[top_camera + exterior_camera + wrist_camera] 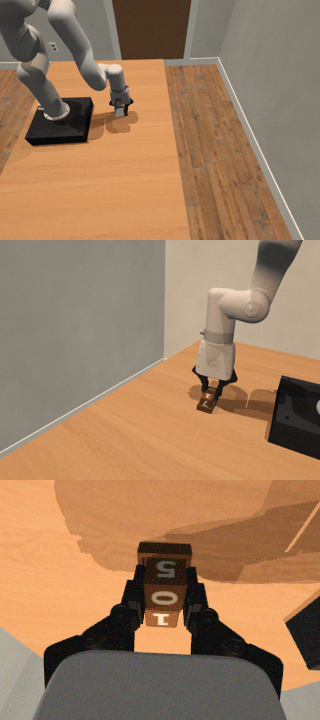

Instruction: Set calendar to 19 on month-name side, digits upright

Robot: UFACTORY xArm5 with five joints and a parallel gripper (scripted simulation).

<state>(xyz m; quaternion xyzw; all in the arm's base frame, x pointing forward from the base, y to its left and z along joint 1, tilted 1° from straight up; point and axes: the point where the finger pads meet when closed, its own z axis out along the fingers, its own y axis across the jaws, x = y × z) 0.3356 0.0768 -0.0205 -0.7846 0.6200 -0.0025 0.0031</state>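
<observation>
The brown tray [204, 408] [165, 550] appears to lie on the table under my gripper; fingers and cubes hide much of it. A dark cube [211, 389] [165, 597] shows 0 on top, and 5 on a side face in the wrist view. Beside it, the other cube [207, 396] [161, 619] shows 1 on top, and 7 on its side in the exterior view. My gripper [211, 394] [165, 578] points down, shut on the 0-topped cube, one finger on each side. Whether this cube touches the tray's floor is hidden. No month name is readable.
The black robot base [59, 126] [294, 415] [307, 635] stands on the wooden table [103, 180] [129, 436], to the side of the tray. The table's long edge runs beyond the gripper, on the side away from the base.
</observation>
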